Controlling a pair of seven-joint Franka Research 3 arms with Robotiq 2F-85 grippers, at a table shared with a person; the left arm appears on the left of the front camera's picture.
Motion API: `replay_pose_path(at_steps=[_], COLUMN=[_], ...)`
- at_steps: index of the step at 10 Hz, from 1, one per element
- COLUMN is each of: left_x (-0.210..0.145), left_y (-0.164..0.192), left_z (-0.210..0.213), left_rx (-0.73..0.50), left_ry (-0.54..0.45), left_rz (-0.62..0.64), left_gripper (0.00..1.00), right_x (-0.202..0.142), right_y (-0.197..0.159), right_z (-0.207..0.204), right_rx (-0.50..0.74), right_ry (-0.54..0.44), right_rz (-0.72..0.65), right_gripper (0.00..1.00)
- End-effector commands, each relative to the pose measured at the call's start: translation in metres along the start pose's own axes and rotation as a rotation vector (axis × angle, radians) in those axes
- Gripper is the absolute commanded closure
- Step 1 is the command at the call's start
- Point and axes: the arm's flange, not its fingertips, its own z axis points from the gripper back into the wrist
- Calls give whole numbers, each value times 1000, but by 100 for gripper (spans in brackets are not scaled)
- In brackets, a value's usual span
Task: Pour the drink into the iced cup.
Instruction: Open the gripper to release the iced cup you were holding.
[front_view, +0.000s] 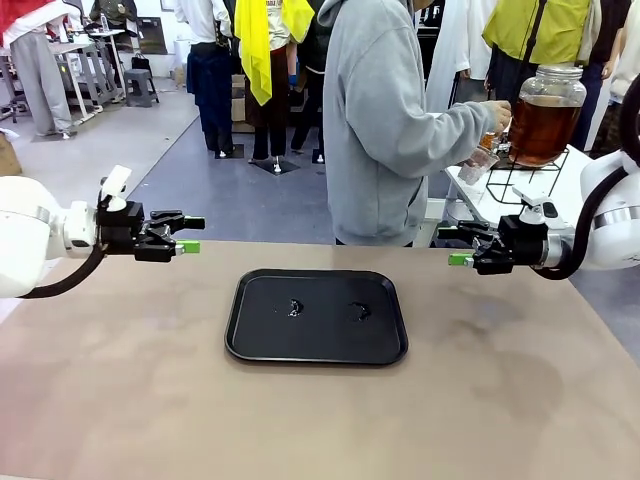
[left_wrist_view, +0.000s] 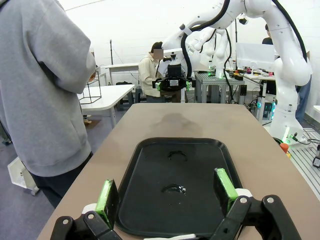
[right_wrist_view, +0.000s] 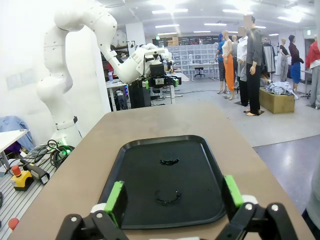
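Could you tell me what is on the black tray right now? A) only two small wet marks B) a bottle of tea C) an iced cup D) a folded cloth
A: the black tray carries just two small wet marks, with no cup or container on it.

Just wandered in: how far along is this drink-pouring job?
Nothing poured yet. The black tray holds only small wet marks. The person is filling a cup at the amber drink dispenser. Left pincer and right pincer wait open. Pouring remains.
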Motion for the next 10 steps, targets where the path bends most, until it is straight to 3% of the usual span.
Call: replay_pose_path(at_steps=[1,10], left_x=[2,2], left_y=[0,0], left_z=[-2,-2], left_rx=[8,8], left_ry=[-5,-5], left_rz=[-3,-3], left_gripper=[0,0], right_x=[5,5], right_y=[1,1], right_z=[0,0], right_rx=[1,1], right_ry=[0,0], right_rz=[0,0], right_gripper=[0,0])
